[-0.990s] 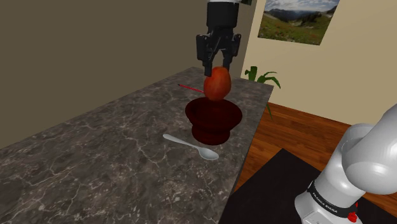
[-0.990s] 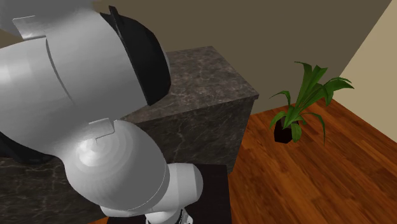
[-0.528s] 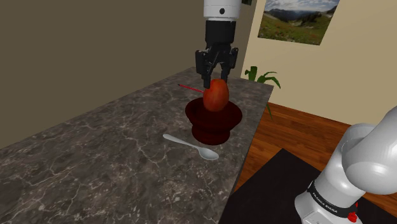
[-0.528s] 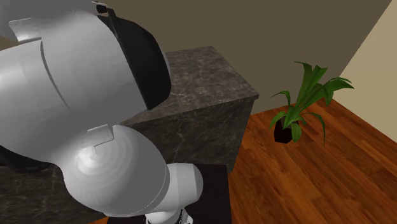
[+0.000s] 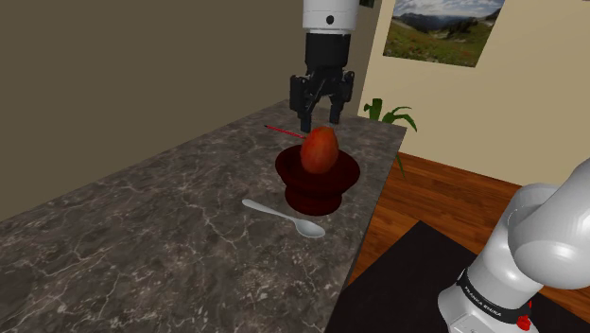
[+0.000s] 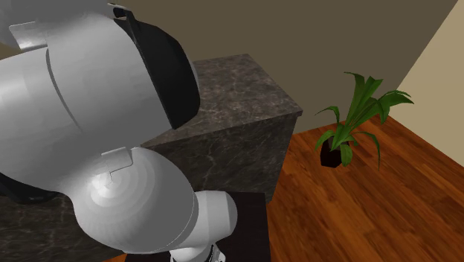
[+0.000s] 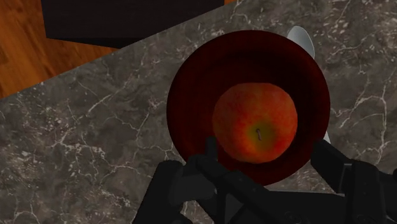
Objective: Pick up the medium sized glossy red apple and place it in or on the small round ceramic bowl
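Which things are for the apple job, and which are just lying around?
For the job: apple, bowl, gripper with open jaws.
Just lying about: spoon, red stick, plant, picture.

This looks like a home, the kitchen or dining corner of one. A long counter (image 5: 142, 222) with a dark, veined stone top carries a dark red bowl (image 5: 318, 184) and a pale spoon (image 5: 284, 217). The floor (image 6: 372, 216) is warm wooden boards. A leafy potted plant (image 6: 349, 123) stands by the beige wall (image 5: 529, 113), where a landscape picture (image 5: 444, 26) hangs.
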Available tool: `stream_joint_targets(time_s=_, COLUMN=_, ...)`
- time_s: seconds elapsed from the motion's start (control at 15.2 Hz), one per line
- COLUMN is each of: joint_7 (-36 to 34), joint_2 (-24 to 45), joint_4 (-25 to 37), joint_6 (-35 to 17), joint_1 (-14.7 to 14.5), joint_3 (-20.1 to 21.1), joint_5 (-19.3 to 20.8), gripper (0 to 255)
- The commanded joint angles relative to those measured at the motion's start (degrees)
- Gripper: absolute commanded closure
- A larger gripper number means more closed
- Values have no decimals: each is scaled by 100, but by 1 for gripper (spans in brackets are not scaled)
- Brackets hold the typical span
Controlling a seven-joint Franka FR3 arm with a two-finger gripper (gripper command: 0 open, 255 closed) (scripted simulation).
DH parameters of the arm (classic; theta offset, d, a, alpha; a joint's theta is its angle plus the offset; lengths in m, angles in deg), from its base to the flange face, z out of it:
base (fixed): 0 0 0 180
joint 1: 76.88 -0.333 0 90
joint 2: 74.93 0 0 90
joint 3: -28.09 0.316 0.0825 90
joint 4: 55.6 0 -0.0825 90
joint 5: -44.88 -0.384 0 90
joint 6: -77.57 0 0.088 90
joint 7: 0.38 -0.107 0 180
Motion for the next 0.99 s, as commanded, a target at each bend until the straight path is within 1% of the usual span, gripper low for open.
stream_joint_targets(time_s=0.0, joint_7=0, joint_2=0, joint_4=0, joint_6=0, joint_1=0, joint_3=0, joint_5=0, gripper=0)
stream_joint_targets(time_s=0.26, joint_7=0, joint_2=0, joint_4=0, joint_6=0, joint_1=0, joint_3=0, joint_5=0, gripper=0)
stream_joint_targets(time_s=0.53, joint_7=-77, joint_2=287, joint_4=1029, joint_6=750, joint_1=23, joint_3=10, joint_5=81, gripper=0)
stream_joint_targets(time_s=0.92, joint_7=-77, joint_2=287, joint_4=1029, joint_6=750, joint_1=23, joint_3=10, joint_5=81, gripper=0)
